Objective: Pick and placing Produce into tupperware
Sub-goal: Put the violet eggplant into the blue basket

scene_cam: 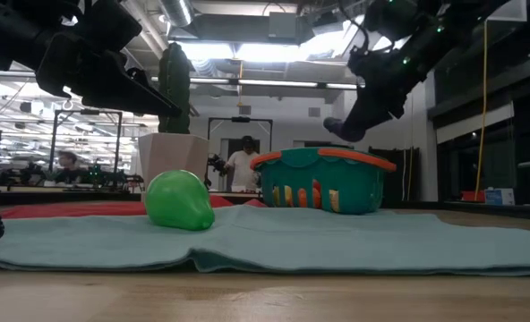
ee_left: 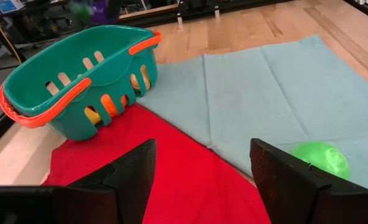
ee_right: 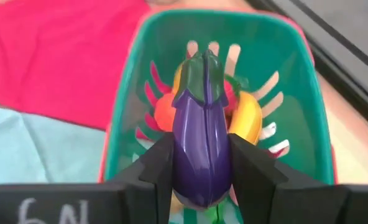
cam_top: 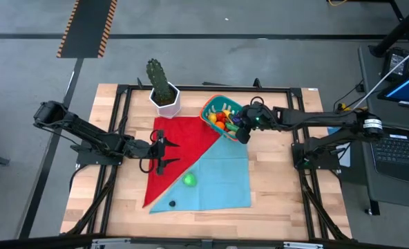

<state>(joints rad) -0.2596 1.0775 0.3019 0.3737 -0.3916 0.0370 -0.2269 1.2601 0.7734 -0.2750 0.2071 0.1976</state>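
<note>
Purple toy eggplant (ee_right: pixel 201 130) clamped between right gripper (ee_right: pixel 199 163) fingers, hanging over teal ribbed plastic tub (ee_right: pixel 299 81) with orange rim. Best released only once centred above the fruit pile. Left gripper (ee_left: pixel 202 171) spread wide, empty. Green toy pear (scene_cam: pixel 179 200) visible on blue cloth only in the other views.

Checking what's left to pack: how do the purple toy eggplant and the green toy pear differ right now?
The purple plastic toy eggplant is clamped in the right gripper above the teal slotted tub; the round green plastic toy pear lies free on the light blue cloth. The eggplant is long and dark; the pear is squat and bright. Both are small glossy toy produce, neither in the tub yet.
</note>
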